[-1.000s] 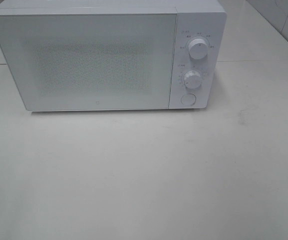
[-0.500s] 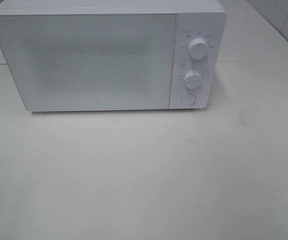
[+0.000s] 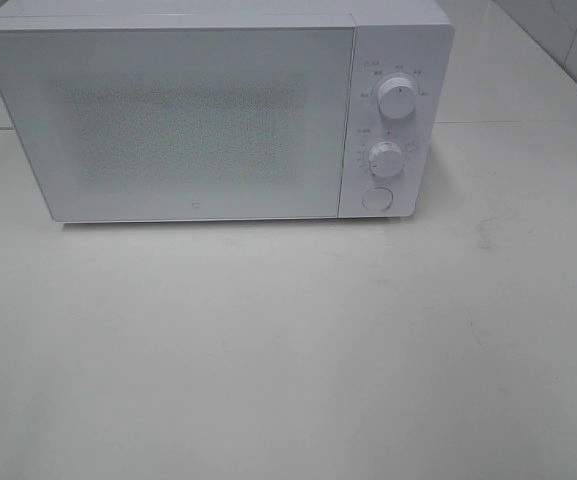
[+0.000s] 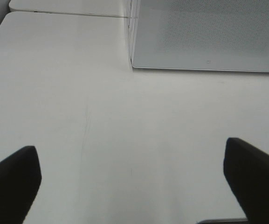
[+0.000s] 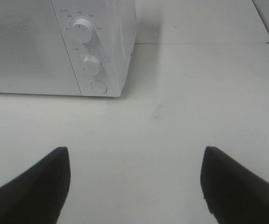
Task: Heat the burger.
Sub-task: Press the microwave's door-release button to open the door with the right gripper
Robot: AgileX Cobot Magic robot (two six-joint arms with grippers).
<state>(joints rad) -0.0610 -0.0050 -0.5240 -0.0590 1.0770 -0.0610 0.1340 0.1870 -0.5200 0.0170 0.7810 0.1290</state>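
Observation:
The burger is out of view in every frame. A white microwave (image 3: 213,115) stands at the back of the table with its door (image 3: 173,120) closed; the door also shows in the left wrist view (image 4: 209,35). Two knobs (image 3: 396,100) and a round button (image 3: 376,198) sit on its right panel, seen too in the right wrist view (image 5: 91,65). My left gripper (image 4: 129,186) is open over bare table, well in front of the microwave's left corner. My right gripper (image 5: 134,182) is open with nothing between its fingers, in front of the panel side. Neither gripper appears in the exterior high view.
The white table (image 3: 288,350) stretches in front of the microwave. A seam between tabletops (image 3: 518,122) runs behind it on the right. A tiled wall (image 3: 568,40) rises at the far right.

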